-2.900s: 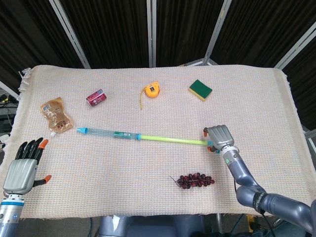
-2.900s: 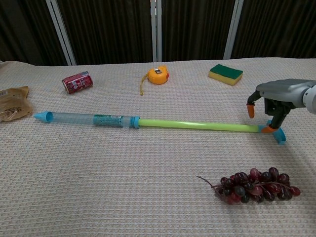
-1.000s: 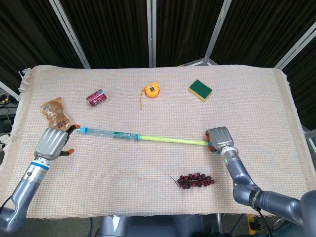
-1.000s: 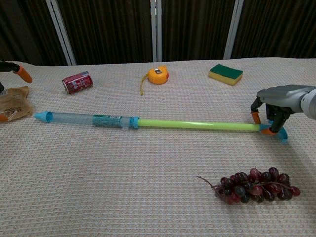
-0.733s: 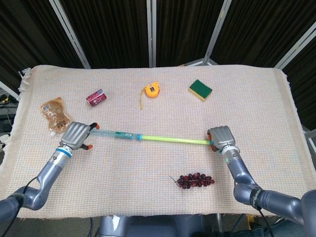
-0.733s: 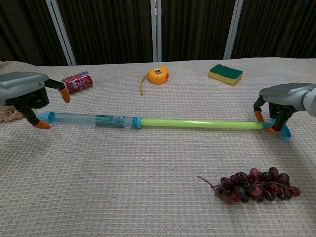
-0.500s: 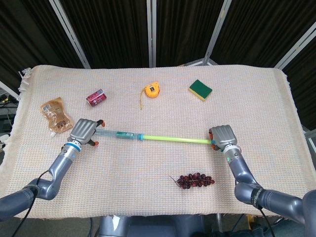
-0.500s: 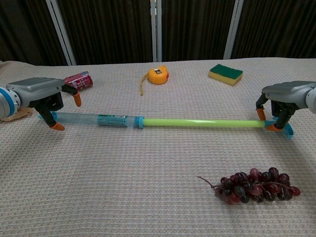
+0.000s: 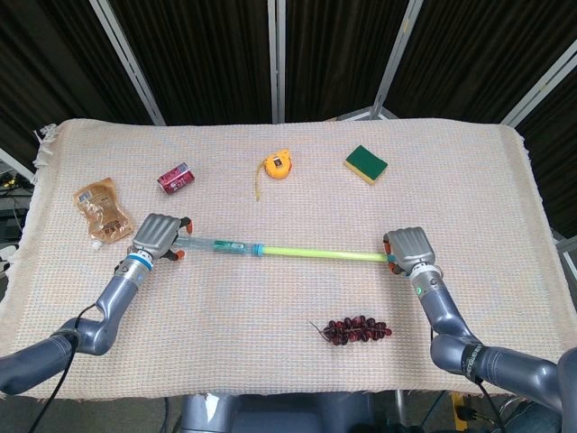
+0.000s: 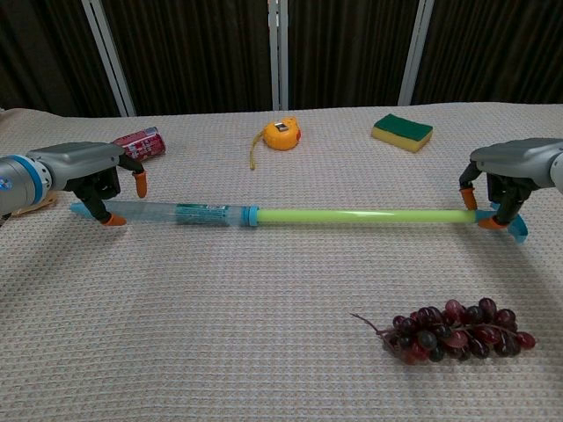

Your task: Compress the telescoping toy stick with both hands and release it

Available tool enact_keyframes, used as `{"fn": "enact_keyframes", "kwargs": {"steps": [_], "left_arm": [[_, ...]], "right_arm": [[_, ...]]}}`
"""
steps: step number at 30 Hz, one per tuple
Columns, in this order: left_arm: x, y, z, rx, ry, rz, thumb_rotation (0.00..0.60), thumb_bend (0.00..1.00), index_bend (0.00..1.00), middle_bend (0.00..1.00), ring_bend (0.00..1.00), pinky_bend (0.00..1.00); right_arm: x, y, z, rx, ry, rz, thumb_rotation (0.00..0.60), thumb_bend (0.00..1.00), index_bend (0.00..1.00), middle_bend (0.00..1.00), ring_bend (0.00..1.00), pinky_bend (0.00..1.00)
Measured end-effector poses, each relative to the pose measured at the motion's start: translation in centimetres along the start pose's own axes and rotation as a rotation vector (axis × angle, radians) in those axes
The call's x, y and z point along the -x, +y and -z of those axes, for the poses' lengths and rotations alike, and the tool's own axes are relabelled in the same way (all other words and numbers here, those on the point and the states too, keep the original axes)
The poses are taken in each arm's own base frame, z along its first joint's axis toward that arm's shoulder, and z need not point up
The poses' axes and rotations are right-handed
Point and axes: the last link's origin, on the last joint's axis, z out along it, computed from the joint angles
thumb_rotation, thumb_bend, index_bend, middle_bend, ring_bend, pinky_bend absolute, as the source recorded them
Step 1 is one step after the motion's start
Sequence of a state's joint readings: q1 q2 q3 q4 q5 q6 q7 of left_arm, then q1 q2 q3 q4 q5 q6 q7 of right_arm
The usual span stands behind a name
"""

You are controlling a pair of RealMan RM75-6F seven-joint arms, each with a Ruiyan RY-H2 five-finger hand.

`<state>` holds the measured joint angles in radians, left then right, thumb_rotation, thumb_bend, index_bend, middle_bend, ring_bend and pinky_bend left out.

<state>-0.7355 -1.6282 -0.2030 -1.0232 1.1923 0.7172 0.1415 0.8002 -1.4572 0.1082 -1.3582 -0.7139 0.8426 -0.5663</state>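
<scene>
A long telescoping toy stick (image 10: pixel 290 214), made of a clear blue-tinted tube section on the robot's left and a thin lime-green rod on the right joined at a blue collar, lies stretched across the middle of the beige woven tablecloth (image 9: pixel 288 298). The left hand (image 10: pixel 92 180), grey with orange fingertips, is curled over the clear tube's end, its fingers arched down on both sides of the tube so that it holds that end, with the tube's blue tip poking out just beyond it. The right hand (image 10: pixel 506 171), of the same grey make, is curled over the far end of the green rod, its orange fingertips pinching the rod just inside the blue end cap, so it grips that end. The stick runs almost level between the two hands and looks fully extended, the green rod showing over a long span. Behind it, well apart, sit a small red drink can lying on its side (image 9: pixel 174 178), an orange tape measure with a loose strap (image 9: pixel 275 166) and a green and yellow sponge (image 9: pixel 365 164). A brown foil snack pouch (image 9: pixel 102 209) lies near the left hand, beside the cloth's edge. In front of the stick, nearer the right hand, lies a bunch of dark red grapes (image 10: pixel 456 330).
</scene>
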Motion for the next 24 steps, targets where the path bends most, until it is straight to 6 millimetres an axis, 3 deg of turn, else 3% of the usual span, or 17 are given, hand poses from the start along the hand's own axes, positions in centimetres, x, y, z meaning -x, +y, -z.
{"fn": "enact_keyframes", "kwargs": {"steps": [15,24], "left_arm": [[0.7,0.2,-1.1,-0.037,-0.038,0.002,0.6,0.28,0.43,0.93,0.88,1.0],[0.8,0.2,-1.3,-0.047,-0.032,0.009,0.6,0.38,0.6,0.93,0.88,1.0]], "right_arm": [[-0.2,0.2,0.0,-0.001,0.003,0.007,0.6,0.4,0.66,1.0,1.0,1.0],[-0.2,0.3,0.0,0.004,0.007,0.014,0.6,0.4,0.66,1.0,1.0,1.0]]}}
